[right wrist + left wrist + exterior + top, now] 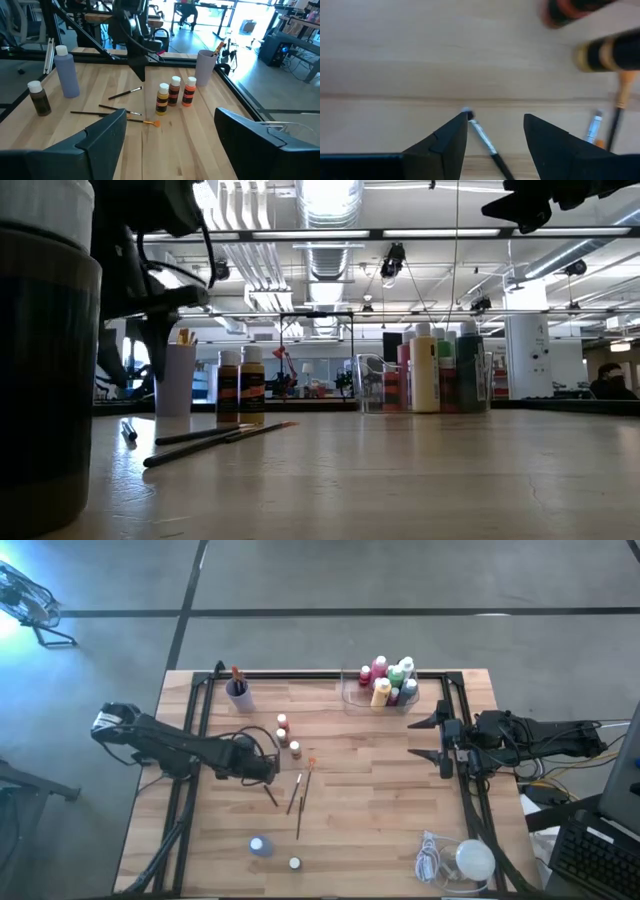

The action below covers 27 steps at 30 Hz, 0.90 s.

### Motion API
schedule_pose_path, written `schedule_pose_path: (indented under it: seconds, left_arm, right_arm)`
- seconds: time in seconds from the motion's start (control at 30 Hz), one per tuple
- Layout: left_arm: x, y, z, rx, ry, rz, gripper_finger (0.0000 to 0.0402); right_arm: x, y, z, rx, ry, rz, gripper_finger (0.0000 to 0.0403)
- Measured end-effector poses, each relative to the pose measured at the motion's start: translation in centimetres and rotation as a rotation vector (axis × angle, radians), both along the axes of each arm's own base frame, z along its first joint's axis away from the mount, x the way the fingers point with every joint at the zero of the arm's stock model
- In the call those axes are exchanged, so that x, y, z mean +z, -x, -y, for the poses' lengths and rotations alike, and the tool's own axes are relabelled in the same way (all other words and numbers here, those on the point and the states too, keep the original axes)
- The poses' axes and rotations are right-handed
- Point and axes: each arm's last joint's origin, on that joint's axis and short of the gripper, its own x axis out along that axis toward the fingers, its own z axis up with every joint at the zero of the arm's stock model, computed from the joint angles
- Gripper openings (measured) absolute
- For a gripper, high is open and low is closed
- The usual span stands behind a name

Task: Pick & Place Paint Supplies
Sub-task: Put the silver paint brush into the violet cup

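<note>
Item: paintbrush [484, 140], flat on table [370, 830], just beside 3 small bottles [287, 736] mid-table.
L gripper [495, 131]: unclenched, astride brush tip, nothing grasped; prob. lining up a pick.
R gripper [170, 135]: spread wide, empty, waiting by clear tray [352, 690] w/ sorted bottles.

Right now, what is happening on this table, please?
The left gripper hangs open just above a thin paintbrush lying on the wooden table, holding nothing. The right gripper waits open at the right edge, also empty. Several bottles already stand in the clear tray; three small bottles and more brushes remain out.
</note>
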Motion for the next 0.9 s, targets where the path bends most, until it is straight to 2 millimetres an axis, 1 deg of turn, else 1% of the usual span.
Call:
schedule_pose_path:
  seconds: [0.1,0.27,0.47,0.9]
  left_arm:
    - [-0.7,0.3,0.0,0.038,0.011,-0.016,0.0194]
    - [-1.2,0.3,0.0,0.072,0.028,0.019,0.0193]
    - [-2.1,0.7,-0.1,0.091,0.040,0.019,0.0193]
    - [-2.4,0.7,-0.1,0.082,0.043,0.028,0.0193]
  right_arm:
    - [0.0,0.0,0.0,0.000,0.000,0.000,0.0284]
    - [0.0,0.0,0.0,0.000,0.000,0.000,0.0271]
    - [0.0,0.0,0.0,0.000,0.000,0.000,0.0255]
    - [0.0,0.0,0.0,0.000,0.000,-0.001,0.0225]
